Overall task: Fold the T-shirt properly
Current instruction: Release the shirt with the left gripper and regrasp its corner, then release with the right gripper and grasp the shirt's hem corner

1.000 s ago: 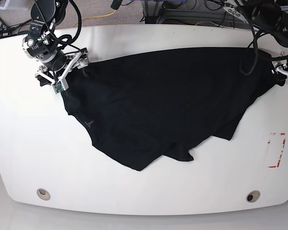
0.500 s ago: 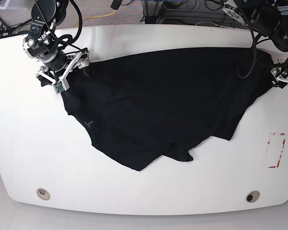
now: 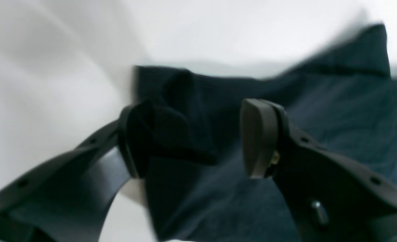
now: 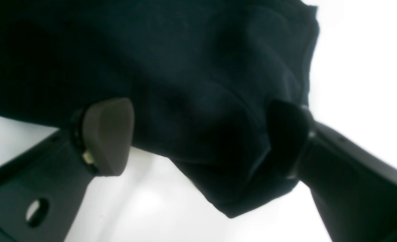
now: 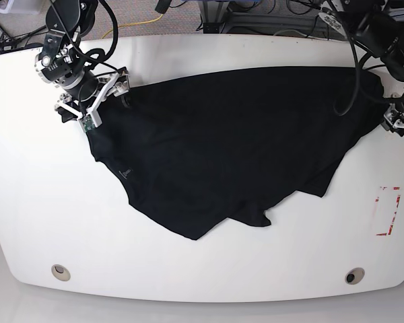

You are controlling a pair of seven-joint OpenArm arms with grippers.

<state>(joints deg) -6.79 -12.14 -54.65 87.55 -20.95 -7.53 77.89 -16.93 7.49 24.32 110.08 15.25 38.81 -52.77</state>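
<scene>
Base view: white rounded table (image 5: pixel 40 202), glossy, with cables and grey floor beyond its far edge. At left, the right gripper (image 5: pixel 94 101) stands with jaws wide, straddling a corner of the T-shirt (image 5: pixel 229 141) without clamping it. Soft matte black fabric lies spread and wrinkled across the table centre; bare surface stays open along the near edge. Red-marked rectangle (image 5: pixel 388 210) sits right. Left gripper (image 5: pixel 395 116) stands parted over bunched cloth at the right corner.

White table (image 5: pixel 27 202), red-marked rectangle (image 5: pixel 388 210) near its edge, two round grommets (image 5: pixel 61 272)
</scene>
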